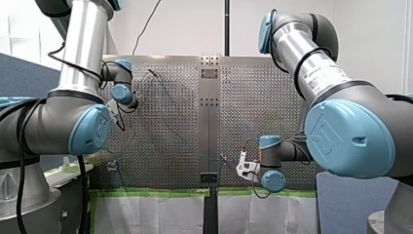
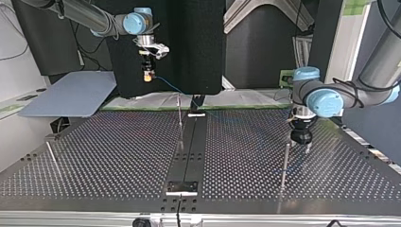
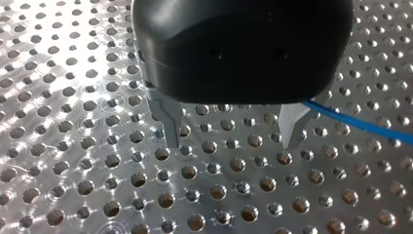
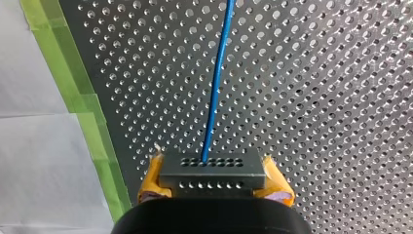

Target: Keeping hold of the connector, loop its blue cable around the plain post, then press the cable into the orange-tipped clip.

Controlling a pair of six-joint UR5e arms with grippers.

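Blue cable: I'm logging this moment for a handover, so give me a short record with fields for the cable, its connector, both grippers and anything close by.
connector: dark grey block, clamped between the right gripper's yellow pads
blue cable: leaves the connector's face and runs ahead over the perforated table
right gripper height: raised above the table's far edge in the top view
left gripper: open, metal fingers empty, low over the table, with the cable passing beside one finger
post: thin post stands close to the left gripper
orange-tipped clip: not made out
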